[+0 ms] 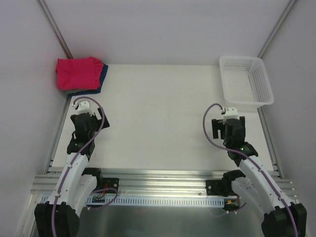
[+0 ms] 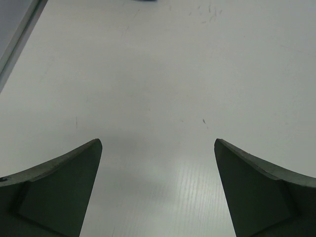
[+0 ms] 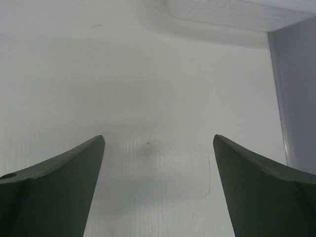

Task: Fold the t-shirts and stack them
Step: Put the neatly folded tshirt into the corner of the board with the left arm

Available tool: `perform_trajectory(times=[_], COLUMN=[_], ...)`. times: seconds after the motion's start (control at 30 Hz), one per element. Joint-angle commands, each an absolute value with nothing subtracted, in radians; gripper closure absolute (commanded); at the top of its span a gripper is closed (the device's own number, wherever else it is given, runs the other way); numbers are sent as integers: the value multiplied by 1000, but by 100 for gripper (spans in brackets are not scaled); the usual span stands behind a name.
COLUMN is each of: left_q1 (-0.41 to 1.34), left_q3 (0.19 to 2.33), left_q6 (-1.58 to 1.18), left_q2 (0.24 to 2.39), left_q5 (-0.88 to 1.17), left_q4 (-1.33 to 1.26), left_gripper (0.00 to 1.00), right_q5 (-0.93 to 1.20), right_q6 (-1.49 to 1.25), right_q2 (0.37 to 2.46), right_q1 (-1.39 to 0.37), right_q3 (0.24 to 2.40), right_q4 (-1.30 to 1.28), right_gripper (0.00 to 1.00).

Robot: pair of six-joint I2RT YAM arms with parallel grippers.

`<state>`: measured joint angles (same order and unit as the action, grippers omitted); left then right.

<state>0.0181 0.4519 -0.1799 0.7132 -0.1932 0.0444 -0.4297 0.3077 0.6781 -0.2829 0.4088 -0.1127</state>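
A folded crimson-red t-shirt (image 1: 78,73) lies in the table's far left corner, on top of a dark blue t-shirt (image 1: 102,79) whose edge shows along its right and near sides. A sliver of the dark blue cloth (image 2: 145,1) touches the top edge of the left wrist view. My left gripper (image 1: 88,113) hovers just near of the stack, open, with only bare table between its fingers (image 2: 74,182). On the right side of the table my right gripper (image 1: 228,121) is open and holds nothing (image 3: 159,139).
A white plastic lattice basket (image 1: 240,58) stands at the far right corner, just beyond my right gripper; its near wall (image 3: 237,12) shows in the right wrist view. Grey walls and metal rails (image 1: 55,29) bound the table on the left, right and back.
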Motion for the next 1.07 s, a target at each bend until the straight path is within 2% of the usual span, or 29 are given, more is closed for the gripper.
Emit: perform_trajectory(times=[0.0, 0.1, 0.2, 0.27, 0.57, 0.83, 1.03], left_q1=[12, 12, 12, 12, 12, 12, 12], left_q3=[469, 491, 509, 528, 604, 615, 606], left_q6=[-184, -184, -195, -199, -224, -230, -229], left_q2=[713, 724, 739, 753, 799, 805, 810], left_q5=[-216, -192, -184, -195, -183, -186, -193], left_q4=[-175, -183, -184, -184, -189, -213, -221], left_gripper=[1, 1, 1, 1, 1, 1, 1], right_q5=[-83, -148, -72, -148, -247, -172, -242], right_q6=[641, 421, 365, 286, 184, 202, 241], right_q2=[808, 871, 905, 943, 1224, 1244, 1241], right_q1=[-279, -250, -242, -242, -242, -241, -238], right_q3=[629, 730, 880, 978, 1544, 1526, 1442], right_q4=[-218, -322, -409, -487, -1031, -1009, -954], right_gripper=[3, 3, 3, 3, 3, 3, 3])
